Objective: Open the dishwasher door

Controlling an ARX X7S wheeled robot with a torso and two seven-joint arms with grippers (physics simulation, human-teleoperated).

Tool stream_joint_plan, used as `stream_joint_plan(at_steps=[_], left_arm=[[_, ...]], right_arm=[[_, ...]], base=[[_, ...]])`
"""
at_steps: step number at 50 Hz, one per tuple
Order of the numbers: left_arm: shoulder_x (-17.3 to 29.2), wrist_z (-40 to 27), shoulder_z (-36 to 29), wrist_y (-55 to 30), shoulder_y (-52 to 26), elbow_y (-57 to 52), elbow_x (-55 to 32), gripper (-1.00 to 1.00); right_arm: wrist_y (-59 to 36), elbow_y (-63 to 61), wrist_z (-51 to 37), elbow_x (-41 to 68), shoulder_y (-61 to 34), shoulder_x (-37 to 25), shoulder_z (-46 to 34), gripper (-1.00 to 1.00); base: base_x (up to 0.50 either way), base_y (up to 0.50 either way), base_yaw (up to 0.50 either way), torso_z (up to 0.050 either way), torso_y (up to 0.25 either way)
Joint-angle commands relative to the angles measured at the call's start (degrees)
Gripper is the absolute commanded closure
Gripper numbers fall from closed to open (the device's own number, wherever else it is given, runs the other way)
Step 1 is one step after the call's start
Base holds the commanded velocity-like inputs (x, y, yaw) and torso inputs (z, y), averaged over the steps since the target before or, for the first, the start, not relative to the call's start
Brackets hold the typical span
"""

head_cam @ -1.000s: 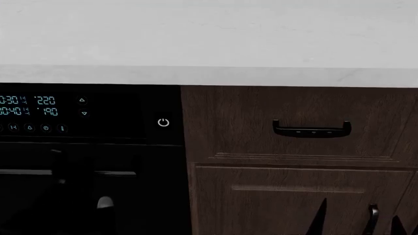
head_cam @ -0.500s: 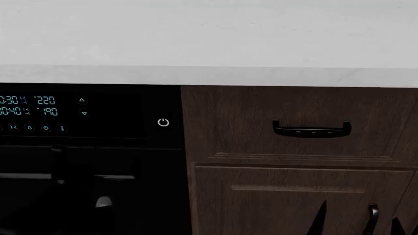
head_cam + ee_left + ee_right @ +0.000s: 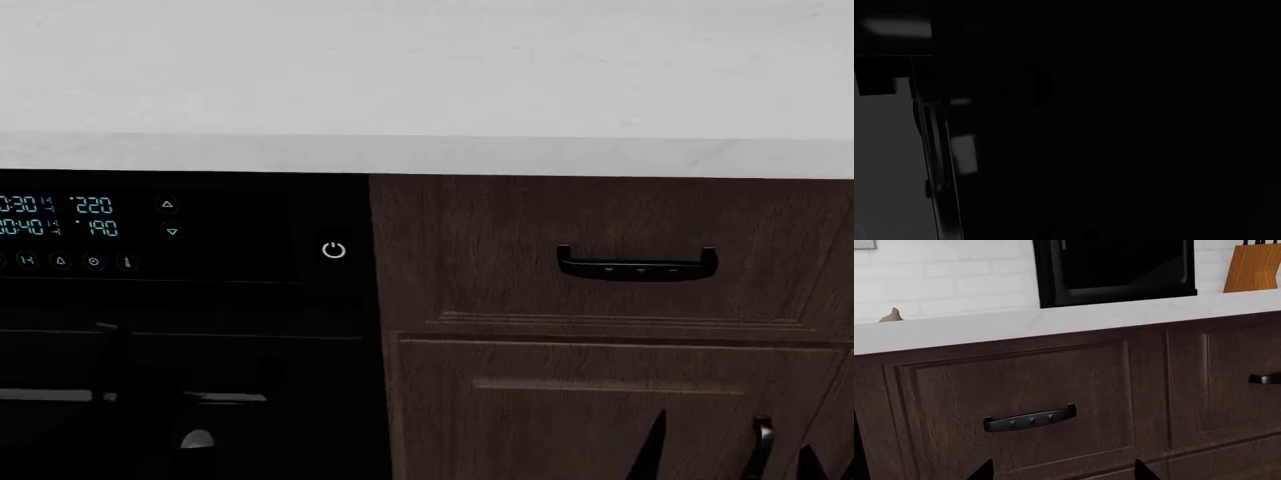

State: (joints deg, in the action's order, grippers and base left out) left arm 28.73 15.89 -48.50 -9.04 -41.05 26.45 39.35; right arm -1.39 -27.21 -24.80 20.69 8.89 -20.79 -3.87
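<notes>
The pale countertop point(image 3: 427, 90) spans the whole width of the head view, its front edge overhanging everything below. Under it at the right stands the dark brown wooden cabinet front point(image 3: 614, 330), which fills most of the right wrist view too. The dishwasher door point(image 3: 187, 330) sits under the countertop at the left, just beside the cabinet front: a glossy black panel with 2 rows of cyan digits point(image 3: 60, 216) on its upper strip and a white power symbol point(image 3: 334, 250) near its right edge. A thin grey bar handle point(image 3: 54, 395) runs across the door low down, broken by dark shapes in front of it. On the counter against white brick stands a black microwave point(image 3: 1114, 270), with a wooden knife block point(image 3: 1254, 267) beside it. The cabinet's black handle point(image 3: 638, 265) is mounted on its upper panel. The right gripper point(image 3: 1062, 471) shows 2 dark fingertips spread apart, pinching nothing. The left wrist view is almost entirely black, so the left gripper's state cannot be told.
</notes>
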Motion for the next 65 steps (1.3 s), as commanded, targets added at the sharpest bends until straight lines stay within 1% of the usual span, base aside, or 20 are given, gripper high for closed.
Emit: stream_joint_plan(at_steps=[1,9,15,28,40,65], left_arm=[[3.2,6.4,-1.5,-3.1,2.6,-7.0,-1.9,1.00],[6.0,11.0,-1.4,-6.1,6.0,-14.5,-2.2,1.00],[7.5,12.2,-0.9,-7.9,8.2,-19.7,-2.4,1.00],[11.4,17.9,0.5,-15.9,14.7,-31.8,-2.6,1.00],[13.0,18.1,1.5,-17.7,18.4,-35.8,-3.9,1.00],[15.0,15.2,0.8,-18.1,24.6,-36.7,-4.1,1.00]], right_arm=[[0.0,-0.1,-0.2,0.2,-0.1,-0.1,-0.1,-1.00],[-0.1,-0.3,-0.2,0.2,-0.4,-0.3,-0.3,-1.00],[-0.1,-0.3,-0.2,0.3,-0.4,-0.4,-0.4,-1.00],[0.6,-0.4,-0.2,0.5,0.1,-0.5,-0.4,-1.00],[0.8,-0.9,-0.4,0.7,0.7,-0.8,-0.3,-1.00],[1.5,-0.3,-0.5,0.9,0.8,-0.9,-0.4,-1.00]], base=[[0.00,0.00,0.00,0.000,0.000],[0.00,0.00,0.00,0.000,0.000],[0.00,0.00,0.00,0.000,0.000],[0.00,0.00,0.00,0.000,0.000],[0.00,0.00,0.00,0.000,0.000],[0.00,0.00,0.00,0.000,-0.001]])
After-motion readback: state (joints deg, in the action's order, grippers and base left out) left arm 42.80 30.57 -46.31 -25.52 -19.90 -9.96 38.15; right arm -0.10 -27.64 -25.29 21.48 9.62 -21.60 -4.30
